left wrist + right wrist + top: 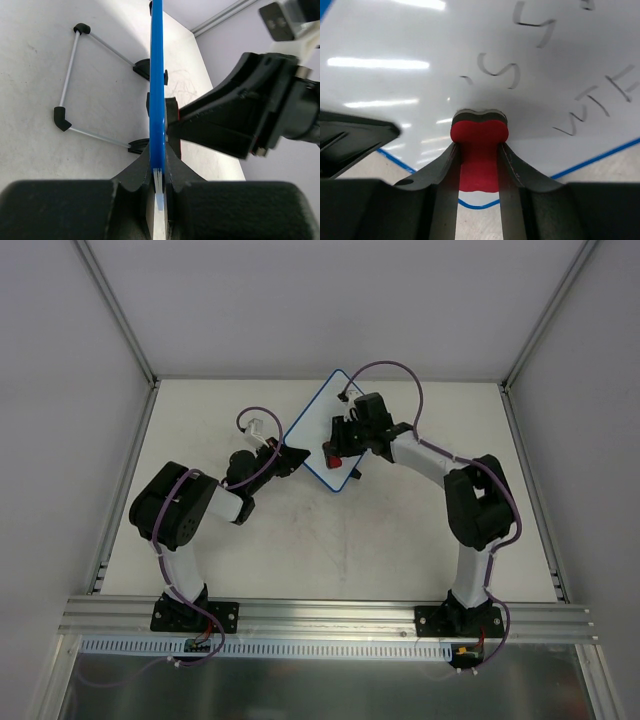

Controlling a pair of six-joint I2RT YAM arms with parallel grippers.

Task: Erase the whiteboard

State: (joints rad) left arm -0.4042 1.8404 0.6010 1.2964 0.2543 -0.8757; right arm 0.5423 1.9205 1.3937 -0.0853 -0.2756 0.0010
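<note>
The whiteboard [318,425], white with a blue rim, stands tilted at the table's middle back. My left gripper [297,456] is shut on its left edge; the left wrist view shows the blue rim [158,90] edge-on between my fingers [159,187]. My right gripper [335,452] is shut on a red bone-shaped eraser [479,150], whose dark felt end presses on the board face [470,45]. Grey handwriting [500,72] shows above the eraser, more at the right [600,102].
A wire stand with black end caps [75,85] lies on the table behind the board. Grey walls and aluminium frame posts [115,310] enclose the table. A metal rail [330,615] runs along the near edge.
</note>
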